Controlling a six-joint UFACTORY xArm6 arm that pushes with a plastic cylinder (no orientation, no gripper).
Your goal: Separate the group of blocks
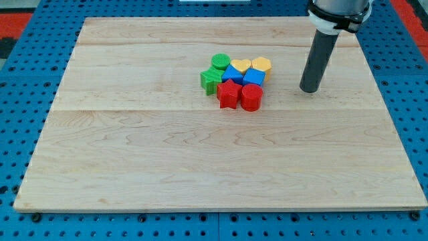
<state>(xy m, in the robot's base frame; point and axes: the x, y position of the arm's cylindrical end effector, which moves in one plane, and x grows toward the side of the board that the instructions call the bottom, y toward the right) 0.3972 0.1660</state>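
Camera view, single frame. Wooden board (134, 167) lying on a blue pegboard (20, 80). Eight blocks packed in one tight cluster a little above board centre, toward 12 o'clock. Top row: green cylinder (221, 61) at the cluster's 11 o'clock, yellow heart-shaped block (241, 65) beside it, yellow rounded block (261, 65) at 1 o'clock (exact shape hard to make out). Middle row: green star-like block (211, 80) at 9 o'clock, blue block (233, 73) in the middle, blue cube (254, 77) at 3 o'clock. Bottom row: red star-shaped block (229, 94) at 7 o'clock, red cylinder (251, 98) at 5 o'clock. Neighbours all touch or sit just beside one another; no gaps worth noting, group unseparated. My tip (309, 90) rests on the board at 3 o'clock from the cluster, near it but apart, touching no block; nearest are the blue cube and yellow rounded block. Rod runs up toward the view's top right into a white collar (332, 27). No jaws on this rig (plain rod only), so nothing is spread, pressed together or pinched.
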